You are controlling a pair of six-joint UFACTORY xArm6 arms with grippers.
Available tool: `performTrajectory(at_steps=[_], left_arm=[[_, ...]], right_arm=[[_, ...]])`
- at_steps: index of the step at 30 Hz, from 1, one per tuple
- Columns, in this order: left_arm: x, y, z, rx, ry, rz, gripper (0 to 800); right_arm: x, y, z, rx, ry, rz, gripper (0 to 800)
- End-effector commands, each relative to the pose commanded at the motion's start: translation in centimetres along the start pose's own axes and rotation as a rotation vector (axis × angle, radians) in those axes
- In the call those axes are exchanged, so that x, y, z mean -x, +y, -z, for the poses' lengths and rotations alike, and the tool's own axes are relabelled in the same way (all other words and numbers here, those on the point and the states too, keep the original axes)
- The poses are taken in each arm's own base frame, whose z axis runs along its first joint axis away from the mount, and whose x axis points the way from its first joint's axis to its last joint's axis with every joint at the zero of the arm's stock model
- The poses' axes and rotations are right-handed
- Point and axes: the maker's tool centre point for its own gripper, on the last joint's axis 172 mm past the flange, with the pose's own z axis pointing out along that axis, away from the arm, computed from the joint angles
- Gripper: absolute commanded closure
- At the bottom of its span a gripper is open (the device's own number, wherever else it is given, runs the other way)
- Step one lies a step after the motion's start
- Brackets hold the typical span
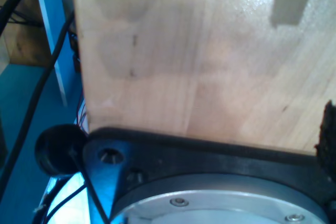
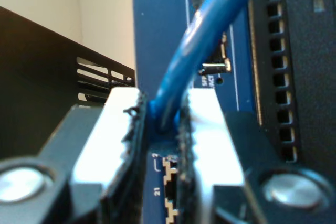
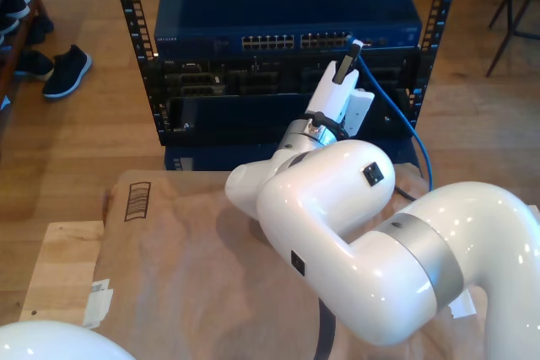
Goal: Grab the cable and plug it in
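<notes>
Our second tool (image 2: 164, 129) is clamped tight on the cable (image 2: 210, 35), pads (image 2: 207, 129) pinching the blue jacket just behind its plug end, which we can't make out. In the exterior view that tool (image 3: 348, 55) is up against the blue network switch (image 3: 287, 14) in the rack (image 3: 126, 6), its tip at the end of the port row (image 3: 295, 41) on the exterior view's right. From there the cable (image 3: 396, 107) drops down past the switch front toward the paper-covered tabletop (image 3: 169, 267). Our first tool: it is open; its camera looks at a pale wooden board (image 1: 199, 61) and a black-and-silver arm base (image 1: 210, 182) with black cables (image 1: 31, 93) alongside.
</notes>
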Motion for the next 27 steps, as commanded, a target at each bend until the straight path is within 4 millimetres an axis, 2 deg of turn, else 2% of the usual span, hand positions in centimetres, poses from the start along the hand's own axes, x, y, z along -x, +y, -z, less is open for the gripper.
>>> performTrajectory(at_steps=[27], left_arm=[[0.00, 0.00, 0.00, 0.000, 0.000, 0.000, 1]], right_arm=[[-0.04, -0.01, -0.10, 0.000, 0.001, -0.003, 800]])
